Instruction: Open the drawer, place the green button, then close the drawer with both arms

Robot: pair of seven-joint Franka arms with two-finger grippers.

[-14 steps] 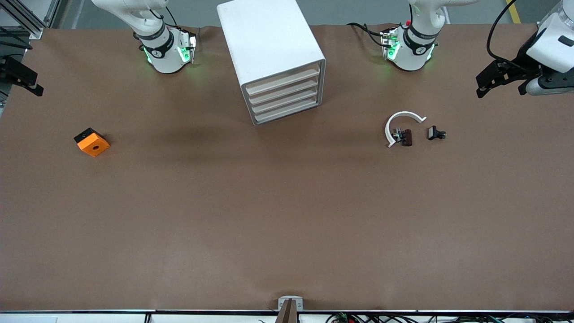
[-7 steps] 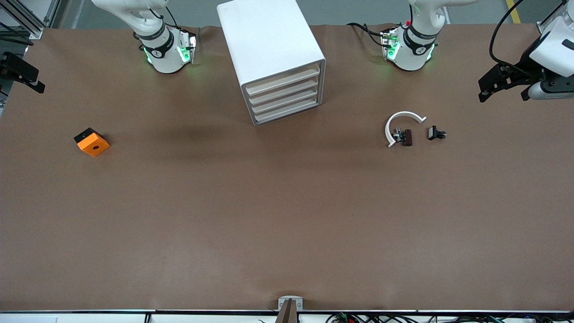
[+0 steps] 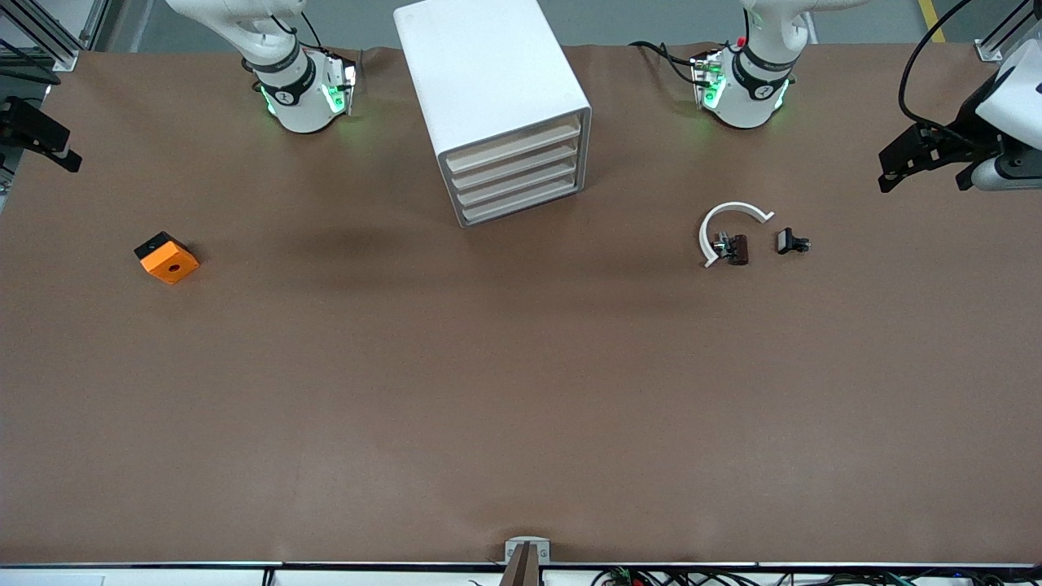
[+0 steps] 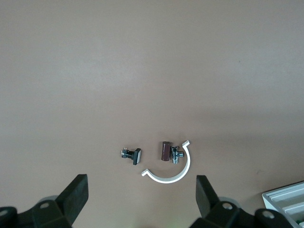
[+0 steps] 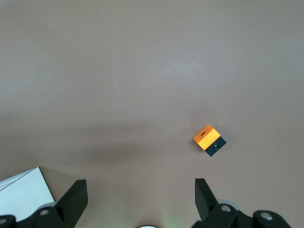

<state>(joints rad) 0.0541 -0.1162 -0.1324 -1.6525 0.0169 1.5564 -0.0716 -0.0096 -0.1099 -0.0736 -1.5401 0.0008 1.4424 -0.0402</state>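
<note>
The white cabinet stands at the middle of the table between the arms' bases. All four beige-fronted drawers are shut, including the lowest drawer. The button shows in no view. My left gripper hangs open and empty over the left arm's end of the table; in the left wrist view its jaws stand wide apart. My right gripper hangs open and empty over the right arm's end of the table; in the right wrist view its jaws are also wide apart.
An orange block with a hole lies toward the right arm's end, also in the right wrist view. A white arc, a brown part and a black part lie toward the left arm's end.
The left gripper has drawn away from the cabinet toward its end of the table. The right gripper has hardly moved. Nothing on the table has moved.
</note>
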